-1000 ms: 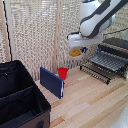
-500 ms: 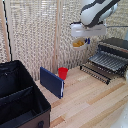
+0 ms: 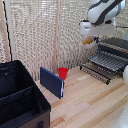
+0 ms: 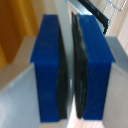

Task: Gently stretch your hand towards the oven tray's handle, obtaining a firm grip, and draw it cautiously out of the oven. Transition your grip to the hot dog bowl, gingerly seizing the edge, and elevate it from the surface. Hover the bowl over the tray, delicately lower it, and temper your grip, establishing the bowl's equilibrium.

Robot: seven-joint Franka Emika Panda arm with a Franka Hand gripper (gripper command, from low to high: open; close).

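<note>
My gripper [image 3: 89,36] hangs in the air, shut on the rim of the hot dog bowl [image 3: 89,42], a small white bowl with yellow-orange food. The bowl is above the near-left end of the oven tray [image 3: 107,62], a dark wire rack drawn out in front of the oven [image 3: 118,44]. The oven door's handle [image 3: 95,71] runs in front of the rack, apart from it. In the wrist view the blue fingers [image 4: 49,65] pinch the bowl's thin white rim [image 4: 64,30], with orange food [image 4: 15,30] beside them.
A red cup [image 3: 62,73] stands behind an upright blue panel [image 3: 52,82] mid-table. A large black fabric bin [image 3: 20,100] fills the exterior view's lower left. A slatted blind backs the scene.
The gripper carried the bowl up, then toward the exterior view's right, closer to the tray. It stays shut on the rim.
</note>
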